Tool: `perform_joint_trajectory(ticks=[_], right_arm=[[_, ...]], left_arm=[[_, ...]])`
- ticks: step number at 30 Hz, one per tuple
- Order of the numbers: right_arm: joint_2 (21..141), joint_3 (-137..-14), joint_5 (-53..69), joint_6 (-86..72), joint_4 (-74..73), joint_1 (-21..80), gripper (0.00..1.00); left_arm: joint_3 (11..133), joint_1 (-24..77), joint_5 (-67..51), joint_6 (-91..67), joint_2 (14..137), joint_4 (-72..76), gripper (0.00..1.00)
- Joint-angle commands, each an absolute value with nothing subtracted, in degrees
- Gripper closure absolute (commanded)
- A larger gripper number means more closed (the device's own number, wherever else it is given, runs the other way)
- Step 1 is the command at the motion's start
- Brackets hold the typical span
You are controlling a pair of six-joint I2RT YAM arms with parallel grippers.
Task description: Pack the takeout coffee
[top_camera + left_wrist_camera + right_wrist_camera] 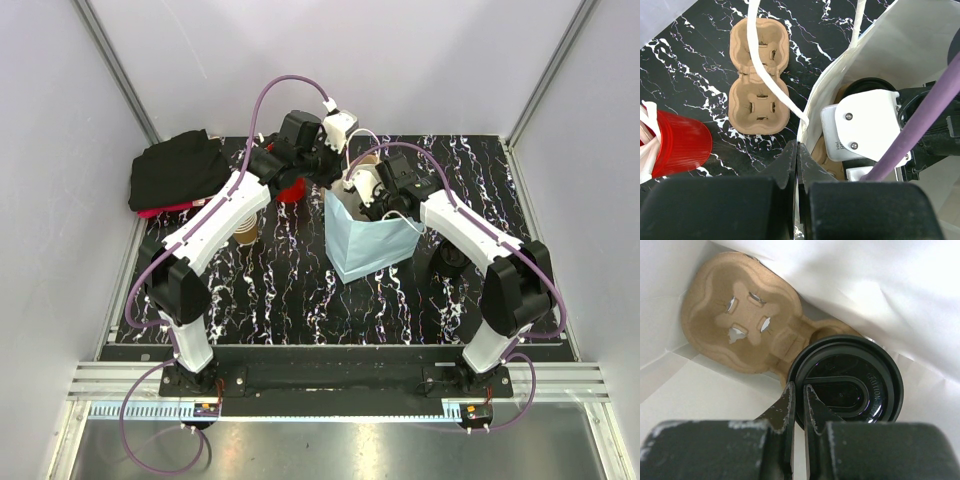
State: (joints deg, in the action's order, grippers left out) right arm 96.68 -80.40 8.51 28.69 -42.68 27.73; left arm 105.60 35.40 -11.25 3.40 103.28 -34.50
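Black, white-veined worktop [290, 290] lay beneath. The left gripper [797, 150], pressed together, pinched the thin rim of the paper bag [365, 250]. The right gripper [798, 392], inside the bag, pinched the glossy round lid of the black-lidded cup [850, 385], which was seated in a moulded-pulp carrier [735, 325]. A tapered tan paper cup [247, 232] sat outside, beside the left arm [215, 225].

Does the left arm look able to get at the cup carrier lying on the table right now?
Probably not yet: the left tool is shut on the paper bag. The carrier lies uncovered beside the bag, though a bag handle crosses above it.
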Motion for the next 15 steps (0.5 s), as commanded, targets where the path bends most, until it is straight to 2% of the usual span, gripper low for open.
perform_joint_trajectory(ticks=[1,15], right_arm=[[96.5,-78.9,8.2,29.1,-41.6,27.4,1.0],[96.9,-78.0,8.7,29.1,-41.1,27.3,1.0]], left_arm=[[105.9,35.7,-11.3,3.4,101.2,-33.7,1.0],[106.3,35.7,-9.5,3.4,101.7,-33.8,1.0]])
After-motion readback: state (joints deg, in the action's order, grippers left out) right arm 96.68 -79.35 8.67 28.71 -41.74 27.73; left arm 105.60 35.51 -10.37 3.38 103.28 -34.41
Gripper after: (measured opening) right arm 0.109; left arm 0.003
